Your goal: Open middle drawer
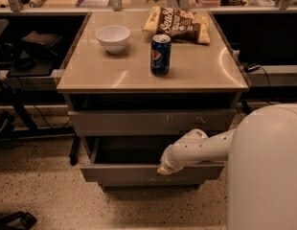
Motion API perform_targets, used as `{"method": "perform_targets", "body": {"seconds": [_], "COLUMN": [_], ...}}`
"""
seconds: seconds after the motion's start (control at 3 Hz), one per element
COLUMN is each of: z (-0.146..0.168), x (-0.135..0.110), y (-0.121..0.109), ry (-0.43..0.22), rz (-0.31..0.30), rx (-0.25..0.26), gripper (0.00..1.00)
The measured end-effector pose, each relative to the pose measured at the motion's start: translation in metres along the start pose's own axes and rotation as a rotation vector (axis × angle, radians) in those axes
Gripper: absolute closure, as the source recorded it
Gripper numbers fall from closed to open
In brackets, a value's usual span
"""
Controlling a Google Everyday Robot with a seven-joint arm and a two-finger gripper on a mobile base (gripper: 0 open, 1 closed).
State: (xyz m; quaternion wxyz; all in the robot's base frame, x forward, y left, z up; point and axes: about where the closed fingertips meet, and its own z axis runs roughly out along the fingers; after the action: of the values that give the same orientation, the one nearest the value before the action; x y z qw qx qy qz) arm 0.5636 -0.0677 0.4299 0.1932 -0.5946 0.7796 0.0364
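High front view, pincer (164, 169) low-centre

At middle drawer (124, 174) front, jaws

A white bowl (113, 36) sits at the back left of the tan tabletop (110, 75). A blue soda can (160, 54) stands upright near the middle, and a chip bag (179, 24) lies flat just behind it. The gripper (164, 169) is low, below the tabletop's front edge, above the speckled floor (38, 190).
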Motion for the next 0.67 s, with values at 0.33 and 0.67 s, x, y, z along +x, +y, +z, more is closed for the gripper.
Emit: {"method": "perform_targets", "body": {"seconds": [0.33,0.67], "z": [0.0,0.002], "x": [0.0,0.003], "y": [0.0,0.011], "ry": [0.0,-0.019], "rz": [0.0,-0.024], "rx": [0.0,-0.018], "gripper": [1.0,1.0]}}
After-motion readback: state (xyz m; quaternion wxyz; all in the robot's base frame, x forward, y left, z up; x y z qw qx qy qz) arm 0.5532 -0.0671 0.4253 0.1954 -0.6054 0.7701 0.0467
